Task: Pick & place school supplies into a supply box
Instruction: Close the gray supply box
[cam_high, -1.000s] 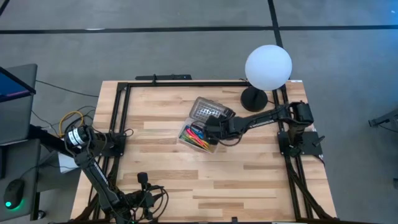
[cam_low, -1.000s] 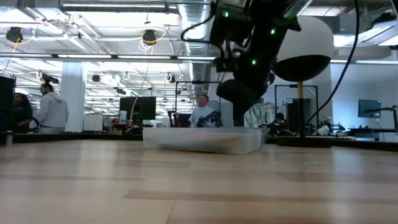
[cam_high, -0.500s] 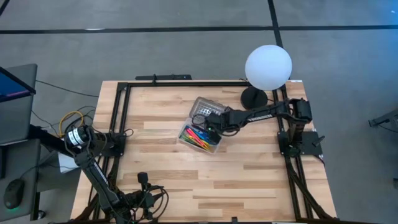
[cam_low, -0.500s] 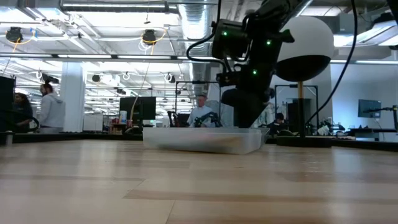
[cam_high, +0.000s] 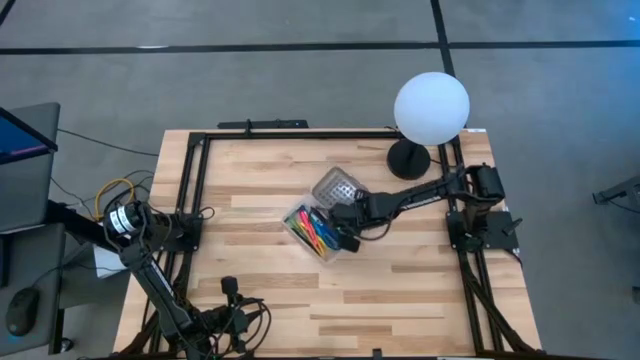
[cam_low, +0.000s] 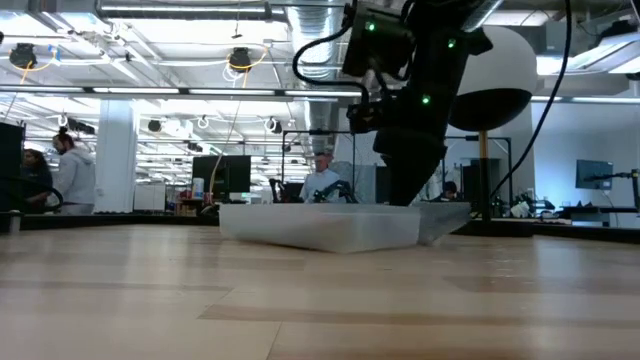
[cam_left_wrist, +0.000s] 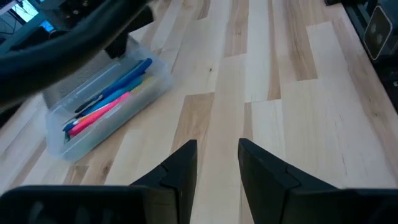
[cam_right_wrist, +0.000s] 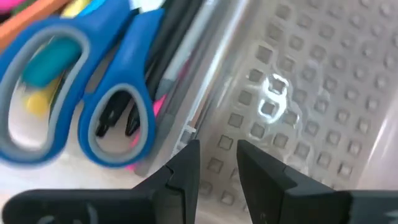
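The supply box (cam_high: 318, 228) is a clear tray on the table, holding coloured pens (cam_left_wrist: 109, 99) and blue-handled scissors (cam_right_wrist: 81, 93). Its grey dotted lid (cam_high: 337, 187) is swung open toward the far side, and in the low view the lid (cam_low: 445, 215) slants up at the right. My right gripper (cam_high: 345, 213) points steeply down at the seam between tray and lid and is part open there. At the near left, my left gripper (cam_left_wrist: 217, 155) hangs open over bare wood, holding nothing. My right gripper comes from above, with its fingers (cam_right_wrist: 186, 165) at the box's hinged long side. The strip of lid beside the hinge (cam_right_wrist: 217, 146) shows between the two fingertips. How far down they reach is hidden. The box rests on the table by its bottom.
A white globe lamp (cam_high: 431, 107) stands on a black base (cam_high: 408, 158) at the far right. Black frame rails (cam_high: 195, 180) run along the table's sides. Cables (cam_high: 225, 320) lie at the near left. People (cam_low: 75, 170) show in the room behind.
My right gripper went toward the far edge, came back toward the near edge, and tipped steeper while rolling. The supply box has turned about on the table: its right end swung toward the near edge, and it now lies more diagonally.
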